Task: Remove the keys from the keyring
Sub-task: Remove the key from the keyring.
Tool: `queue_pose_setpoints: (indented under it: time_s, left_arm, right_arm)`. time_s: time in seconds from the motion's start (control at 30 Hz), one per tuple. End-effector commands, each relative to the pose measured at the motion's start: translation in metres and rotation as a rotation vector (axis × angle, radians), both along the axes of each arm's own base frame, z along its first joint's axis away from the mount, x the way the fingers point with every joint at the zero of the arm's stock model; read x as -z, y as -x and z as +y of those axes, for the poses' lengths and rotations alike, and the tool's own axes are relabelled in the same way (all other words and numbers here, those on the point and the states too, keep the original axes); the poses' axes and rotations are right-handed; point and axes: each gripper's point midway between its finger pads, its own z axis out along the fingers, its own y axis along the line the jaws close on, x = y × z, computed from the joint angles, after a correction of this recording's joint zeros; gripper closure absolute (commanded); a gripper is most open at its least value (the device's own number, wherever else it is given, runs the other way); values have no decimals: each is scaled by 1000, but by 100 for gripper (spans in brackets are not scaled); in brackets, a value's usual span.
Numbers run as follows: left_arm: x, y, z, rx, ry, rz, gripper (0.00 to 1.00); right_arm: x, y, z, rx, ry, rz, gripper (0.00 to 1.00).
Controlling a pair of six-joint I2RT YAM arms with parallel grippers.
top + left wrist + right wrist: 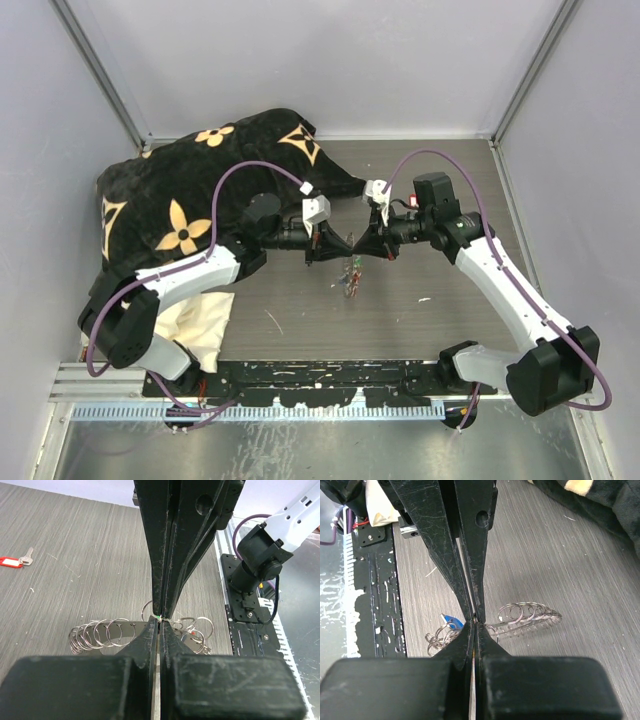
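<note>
Nearly closed, black fingers with a thin gap: the left end effector [159, 626]. Fully closed, nose to nose with it: the right end effector [474, 625]. Right at the touching tips, over the middle of the grey wood-grain tabletop [300, 310]: the silvery springy wire-coil keyring [102, 632], loops fanned out to both sides. Lying or lifted: cannot tell. Among those loops, tiny silver metal keys [350, 276], one with a blue plastic head [449, 621]. At the meeting point of the tips, a green speck [158, 617]. Held by wire or key: cannot tell. Well apart on bare tabletop, a lone silver key with a red tag [12, 561]. At far left, a black plush blanket with tan flower motifs [200, 190]; near the left arm's base, a cream cloth [205, 320].
</note>
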Motion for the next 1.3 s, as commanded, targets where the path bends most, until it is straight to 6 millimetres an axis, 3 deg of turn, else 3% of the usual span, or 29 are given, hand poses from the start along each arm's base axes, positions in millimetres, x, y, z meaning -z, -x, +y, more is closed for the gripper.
queue_pose_setpoints:
  time_s: [0.0, 0.13, 0.4, 0.53, 0.73, 1.0, 1.27]
  left_arm:
    - [-21, 0, 0, -5, 23, -31, 100]
    - [-22, 0, 0, -11, 27, -22, 100]
    - [-24, 1, 2, -23, 32, -19, 100]
    - [-27, 1, 5, -35, 49, -55, 100]
    - [-45, 7, 16, -70, 139, -164, 100]
    - [-68, 18, 28, -92, 263, -267, 100]
    - [-79, 30, 36, -102, 308, -295, 100]
  right_arm:
    - [-35, -12, 1, 12, -20, -131, 93]
    - [-35, -12, 0, 13, -20, -131, 87]
    - [-31, -16, -5, 43, 11, -144, 85]
    - [-33, -12, -6, 28, -13, -125, 72]
    - [-37, 13, -10, -101, -79, -102, 71]
    - [-9, 46, -9, -328, -123, -212, 79]
    - [-2, 45, -2, -412, -166, -333, 68]
